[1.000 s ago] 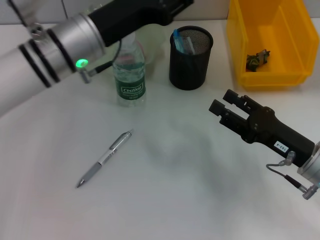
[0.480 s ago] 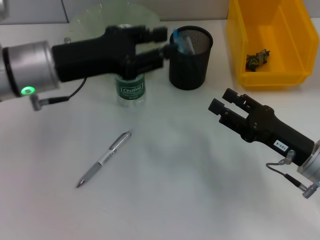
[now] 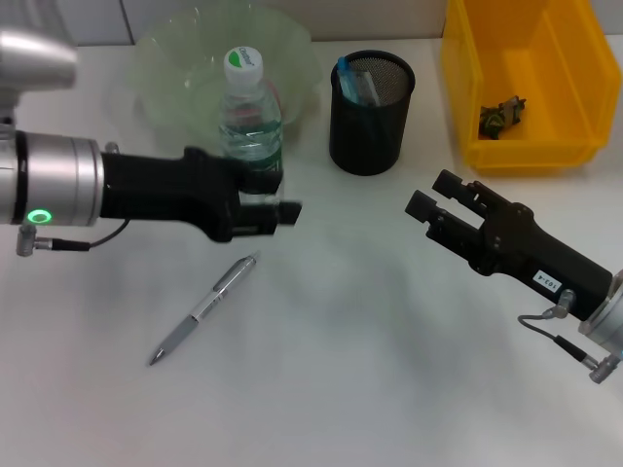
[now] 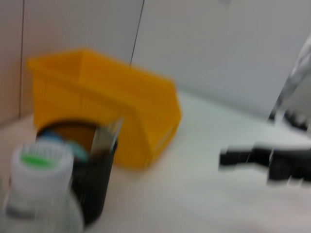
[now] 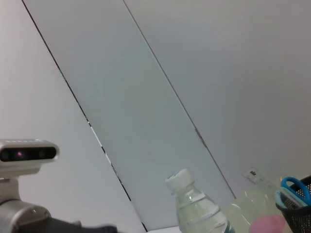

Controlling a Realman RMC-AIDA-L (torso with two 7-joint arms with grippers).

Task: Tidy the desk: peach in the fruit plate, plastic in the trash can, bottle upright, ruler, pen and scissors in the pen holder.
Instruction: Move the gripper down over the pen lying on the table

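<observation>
The clear bottle (image 3: 251, 117) stands upright with its green-and-white cap on, in front of the pale green fruit plate (image 3: 185, 49). A pink peach (image 5: 266, 225) lies in that plate, mostly hidden behind the bottle in the head view. Blue scissors handles (image 3: 350, 76) stick out of the black mesh pen holder (image 3: 371, 122), and a pale flat strip (image 4: 109, 138) stands in it too. The silver pen (image 3: 204, 307) lies on the table. My left gripper (image 3: 273, 199) hovers low just in front of the bottle, open and empty. At the right, my right gripper (image 3: 433, 197) is open, holding nothing.
A yellow bin (image 3: 467, 88) stands at the back right with a dark crumpled piece (image 3: 501, 115) inside. The white table stretches between the pen and my right arm. A wall runs close behind the plate and bin.
My left arm has swung back from above the bottle and pen holder, down towards the front; its gripper now sits in front of the bottle. The right arm has stayed still.
</observation>
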